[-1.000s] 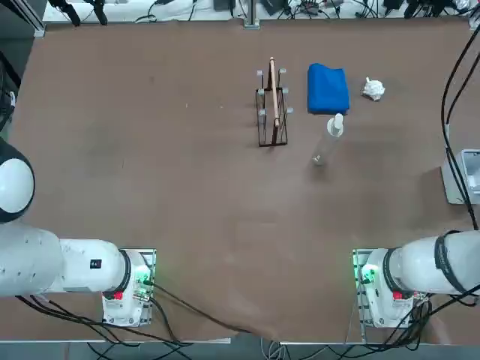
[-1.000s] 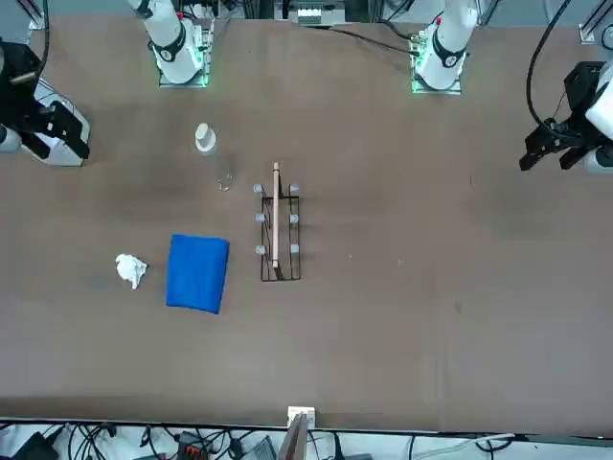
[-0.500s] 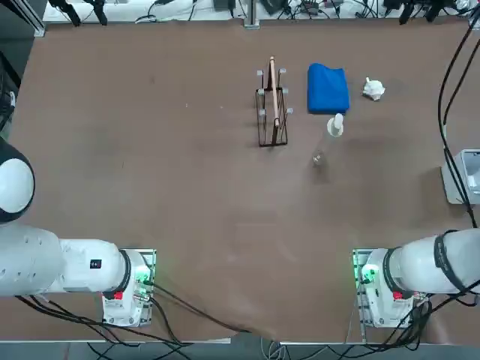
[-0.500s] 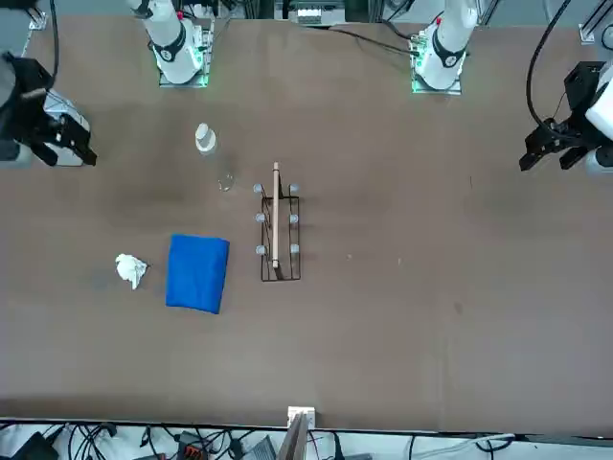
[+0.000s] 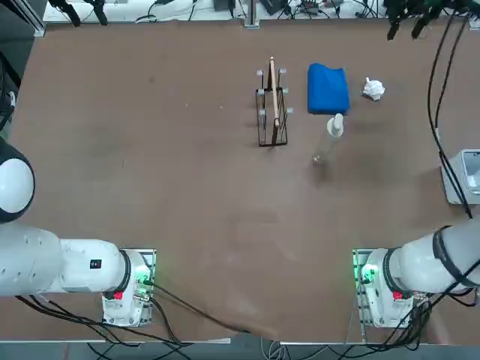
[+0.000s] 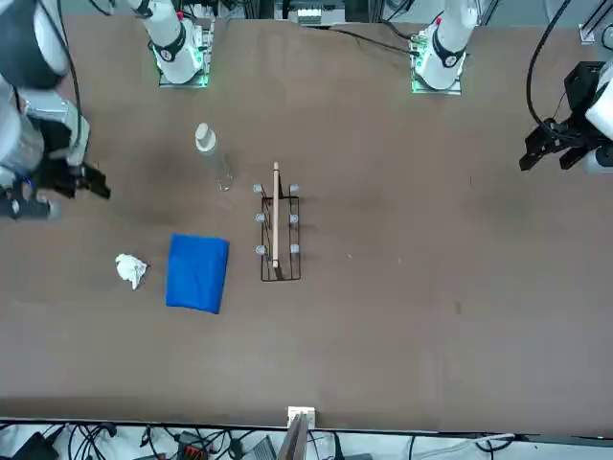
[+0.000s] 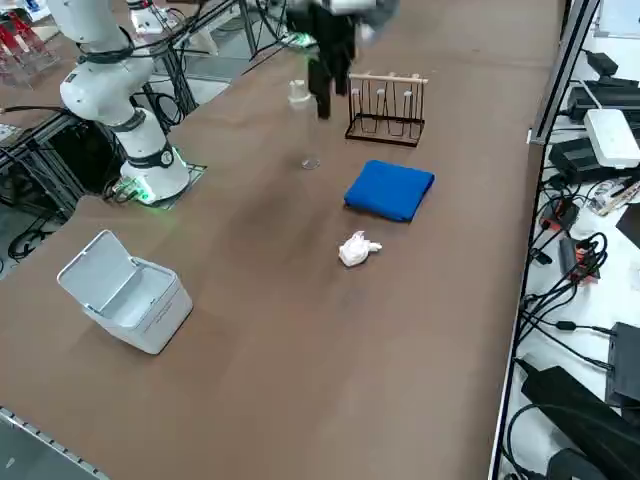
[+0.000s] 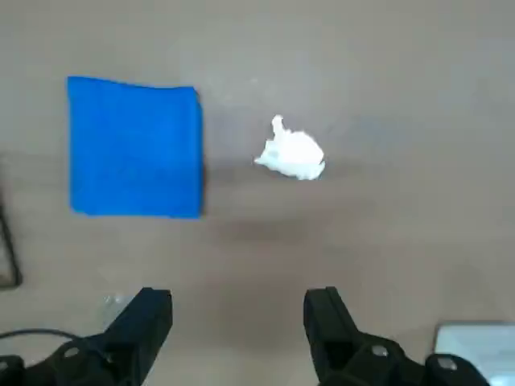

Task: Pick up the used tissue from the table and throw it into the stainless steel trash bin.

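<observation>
right wrist view: used tissue (image 8: 292,155) apart from, seemingly below, open right gripper (image 8: 238,322).

We look down on the brown counter (image 5: 187,187). Far across it lies the used tissue (image 5: 373,89), a small white lump. Just beside it is a folded blue cloth (image 5: 328,88), not touching it. A small clear bottle (image 5: 331,133) stands upright near the cloth. A thin black wire rack (image 5: 272,105) stands on the other side of the cloth. The stainless steel trash bin (image 5: 466,176) peeks in at the right edge, well apart from the tissue. At the top edge, above the tissue, our dark right gripper (image 5: 409,13) pokes in.
</observation>
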Robot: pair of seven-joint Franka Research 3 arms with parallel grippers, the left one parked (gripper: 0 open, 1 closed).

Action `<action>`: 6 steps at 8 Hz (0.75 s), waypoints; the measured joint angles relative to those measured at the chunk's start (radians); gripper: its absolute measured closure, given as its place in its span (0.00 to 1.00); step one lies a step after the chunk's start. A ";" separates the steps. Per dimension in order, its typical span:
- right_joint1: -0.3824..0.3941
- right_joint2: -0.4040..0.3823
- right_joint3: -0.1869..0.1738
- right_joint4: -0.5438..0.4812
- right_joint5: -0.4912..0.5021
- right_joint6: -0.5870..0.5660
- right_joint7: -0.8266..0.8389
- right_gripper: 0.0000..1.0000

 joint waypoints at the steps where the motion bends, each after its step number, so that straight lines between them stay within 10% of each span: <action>1: -0.010 0.062 -0.002 -0.007 -0.007 0.061 0.000 0.00; 6: -0.038 0.260 -0.003 -0.008 -0.069 0.232 0.004 0.00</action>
